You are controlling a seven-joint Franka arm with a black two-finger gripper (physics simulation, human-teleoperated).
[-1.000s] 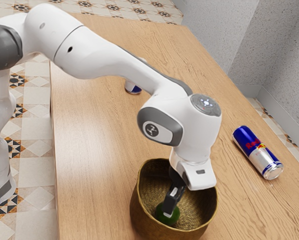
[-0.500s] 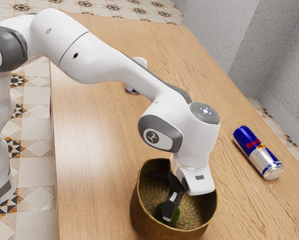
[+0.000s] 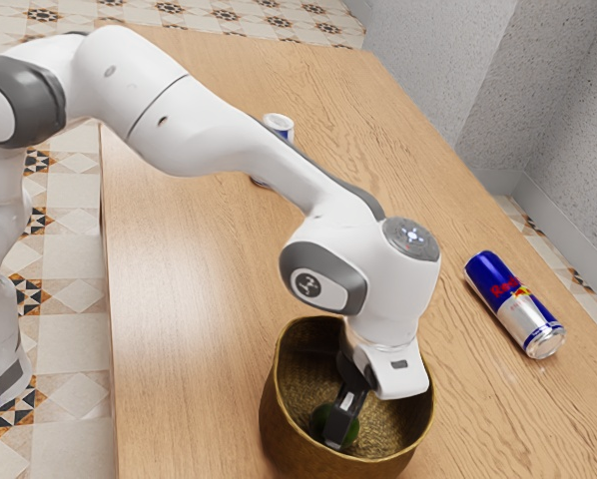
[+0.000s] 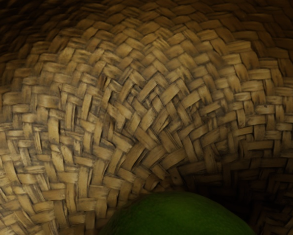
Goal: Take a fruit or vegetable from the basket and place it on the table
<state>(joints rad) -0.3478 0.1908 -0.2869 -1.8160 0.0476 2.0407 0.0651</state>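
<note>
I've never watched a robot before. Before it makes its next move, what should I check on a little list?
1. Claw down inside the basket: ok.
2. Green fruit or vegetable at the claw: ok.
3. Firm hold on it: cannot tell.
4. Basket upright: ok.
5. Arm's wrist free of the basket's rim: cannot tell.
6. Red Bull can apart from the basket: ok.
</note>
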